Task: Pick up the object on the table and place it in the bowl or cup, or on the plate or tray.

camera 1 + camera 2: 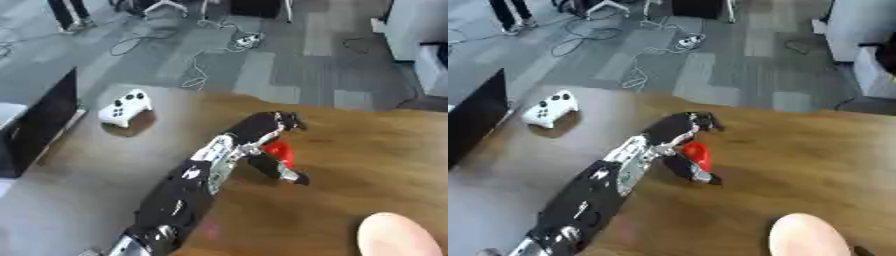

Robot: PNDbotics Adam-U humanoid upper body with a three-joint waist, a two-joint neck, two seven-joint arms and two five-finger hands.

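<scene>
One left hand (267,132), fingers open about one red object (280,151); one white controller (125,107) well apart on table (367,150)

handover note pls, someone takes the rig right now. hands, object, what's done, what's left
Left robot hand: out over mid-table, fingers open about the red object.
Right robot hand: not in view.
Pale rounded thing at the near right edge, possibly the receptacle; can't tell.
White game controller sits far left on the wooden table, untouched.
Done: hand brought to the object.
Left: grasp it, carry it to the receptacle and release.
</scene>
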